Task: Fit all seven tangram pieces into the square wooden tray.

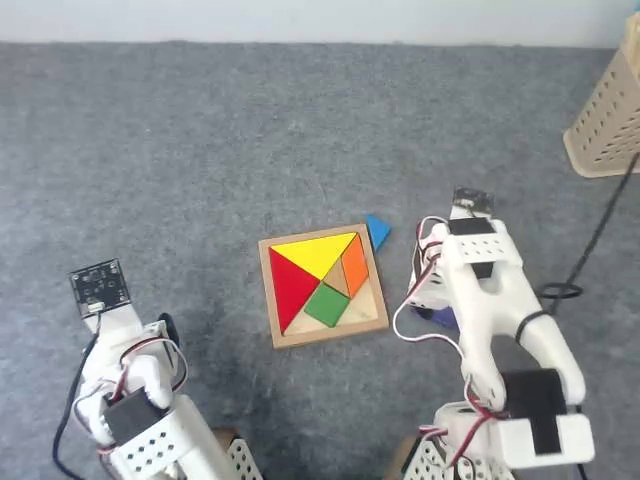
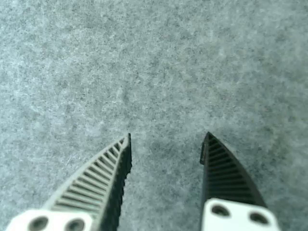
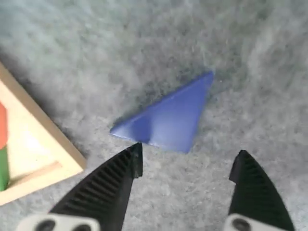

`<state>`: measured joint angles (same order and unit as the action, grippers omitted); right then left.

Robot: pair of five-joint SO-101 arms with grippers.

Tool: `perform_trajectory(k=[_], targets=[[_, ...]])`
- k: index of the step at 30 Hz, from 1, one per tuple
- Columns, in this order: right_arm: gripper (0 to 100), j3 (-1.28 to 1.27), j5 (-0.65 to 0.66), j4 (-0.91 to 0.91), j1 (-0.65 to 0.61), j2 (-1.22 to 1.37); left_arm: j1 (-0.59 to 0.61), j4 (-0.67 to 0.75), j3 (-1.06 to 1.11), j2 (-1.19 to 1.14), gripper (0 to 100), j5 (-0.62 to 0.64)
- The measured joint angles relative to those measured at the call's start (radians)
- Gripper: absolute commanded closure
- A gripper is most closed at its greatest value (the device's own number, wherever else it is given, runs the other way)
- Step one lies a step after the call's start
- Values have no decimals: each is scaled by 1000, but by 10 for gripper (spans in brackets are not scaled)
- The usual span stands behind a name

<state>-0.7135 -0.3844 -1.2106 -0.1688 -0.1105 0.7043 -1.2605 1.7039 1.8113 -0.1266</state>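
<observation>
While the tray holds coloured pieces, a triangle lies outside.

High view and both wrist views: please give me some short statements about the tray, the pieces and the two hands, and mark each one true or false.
1. The square wooden tray holds a yellow triangle piece and a red triangle piece. True.
2. The green square piece lies outside the tray. False: it sits inside it.
3. The right hand is open, with a dark blue triangle piece on the grey carpet just ahead of it. True.
4. The left hand is shut on a piece. False: it is open over bare carpet.
5. No piece lies outside the tray. False: a light blue piece lies by a tray corner.
</observation>
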Motion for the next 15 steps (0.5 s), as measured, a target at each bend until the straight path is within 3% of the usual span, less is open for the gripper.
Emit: perform_trajectory(k=[15], targets=[[746, 17, -5, 123, -6, 75, 0, 0, 0, 0, 775, 0]])
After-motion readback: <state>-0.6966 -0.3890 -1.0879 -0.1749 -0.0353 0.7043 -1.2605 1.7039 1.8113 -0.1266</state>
